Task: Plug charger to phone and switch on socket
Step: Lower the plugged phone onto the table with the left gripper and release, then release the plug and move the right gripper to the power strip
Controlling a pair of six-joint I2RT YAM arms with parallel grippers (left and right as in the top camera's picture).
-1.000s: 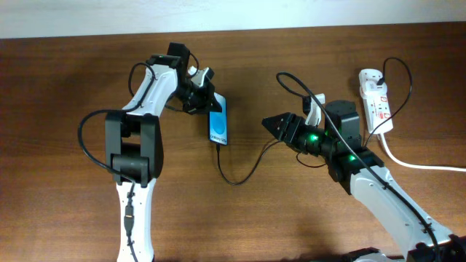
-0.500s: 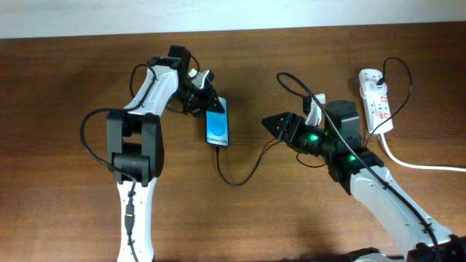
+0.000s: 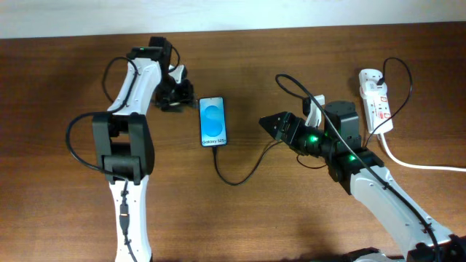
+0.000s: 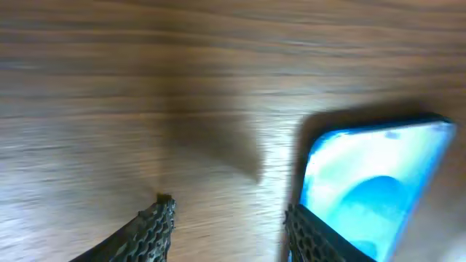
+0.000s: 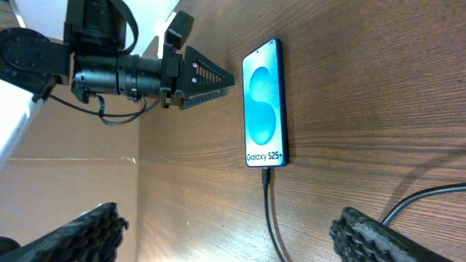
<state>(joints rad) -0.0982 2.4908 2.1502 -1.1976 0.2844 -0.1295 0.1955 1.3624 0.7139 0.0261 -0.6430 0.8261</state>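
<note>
The phone [image 3: 212, 121] lies flat on the table, blue screen up, "Galaxy S25" text toward the near end. The charger [image 3: 231, 179], a thin black cable, has its plug tip [image 5: 266, 175] in the phone's bottom edge. It curves right past my right arm toward the socket [image 3: 376, 98] at the far right. My left gripper [image 3: 186, 94] is open just left of the phone's top, holding nothing. In the left wrist view the phone [image 4: 371, 193] sits beside the right fingertip [image 4: 309, 231]. My right gripper [image 3: 269, 125] stands wide open right of the phone, the cable [image 5: 272, 225] passing beneath it.
A thick white cord [image 3: 419, 164] runs from the socket off the right edge. The left gripper [image 5: 207, 80] shows in the right wrist view, pointing at the phone [image 5: 263, 102]. Bare wooden table [image 3: 58, 87] spreads left and front.
My left gripper has let go of the phone and drawn back to the left. The phone, tilted before, now lies flat and a bit further left. My right gripper has opened wider.
</note>
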